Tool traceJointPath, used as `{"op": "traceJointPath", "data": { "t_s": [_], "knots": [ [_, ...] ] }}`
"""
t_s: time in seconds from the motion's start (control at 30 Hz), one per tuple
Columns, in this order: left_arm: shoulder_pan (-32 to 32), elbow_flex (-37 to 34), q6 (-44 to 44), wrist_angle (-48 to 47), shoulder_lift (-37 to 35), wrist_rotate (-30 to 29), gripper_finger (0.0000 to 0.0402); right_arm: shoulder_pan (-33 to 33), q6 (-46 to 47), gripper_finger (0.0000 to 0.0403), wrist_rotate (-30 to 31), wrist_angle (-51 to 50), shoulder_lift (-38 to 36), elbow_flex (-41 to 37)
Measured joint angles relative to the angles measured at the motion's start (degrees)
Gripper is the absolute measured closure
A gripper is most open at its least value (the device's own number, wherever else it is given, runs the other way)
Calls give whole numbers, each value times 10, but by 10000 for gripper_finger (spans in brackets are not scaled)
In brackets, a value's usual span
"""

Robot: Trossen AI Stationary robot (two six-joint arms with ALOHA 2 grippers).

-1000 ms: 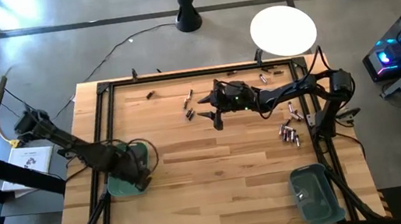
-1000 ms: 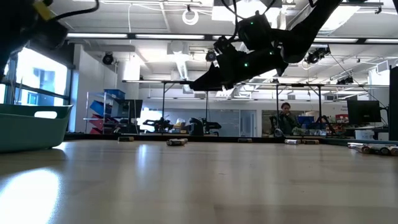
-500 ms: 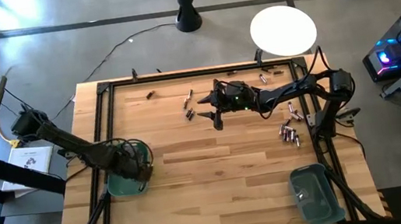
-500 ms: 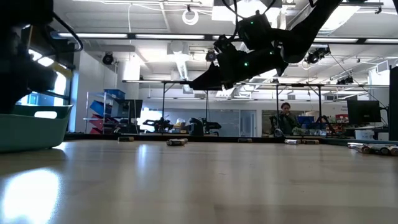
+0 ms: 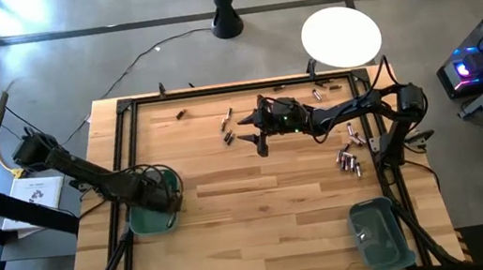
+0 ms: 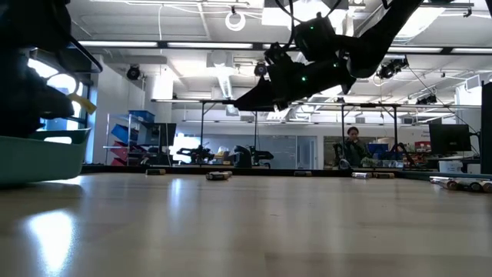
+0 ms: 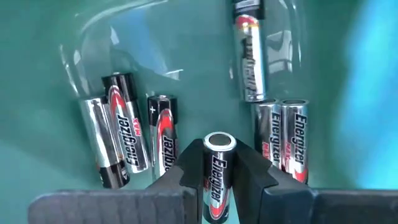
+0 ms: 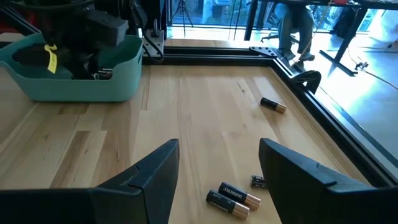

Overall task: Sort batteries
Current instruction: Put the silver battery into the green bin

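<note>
Left gripper point(image 7: 213, 180) has dropped deeper into the teal bin point(image 5: 141, 225) near the table's left edge, clamped on a silver battery point(image 7: 216, 171), so release looks next. Right gripper point(image 5: 253, 135) hovers partly open.

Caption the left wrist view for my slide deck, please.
Left end effector holds a silver battery over six others lying in the teal bin.

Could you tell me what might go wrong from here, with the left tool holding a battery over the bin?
The left tool grips a silver battery just above the silver batteries lying in the left teal bin; pushing lower could jam it against them.

Released at a tilt, it might bounce off them.

The right tool hangs open above two coppery batteries lying close together; closing there would catch only air.
</note>
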Motion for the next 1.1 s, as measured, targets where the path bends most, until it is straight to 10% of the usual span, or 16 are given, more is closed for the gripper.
{"op": "traceJointPath", "data": {
  "t_s": [0.8, 1.1],
  "knots": [
    [12, 66, 17, -108, -34, -5, 219, -2, -3, 187, 23, -17, -18, 0],
    [-10, 180, 53, -196, -97, -165, 207, -17, -23, 187, 126, -200, -131, 0]
  ]
}}
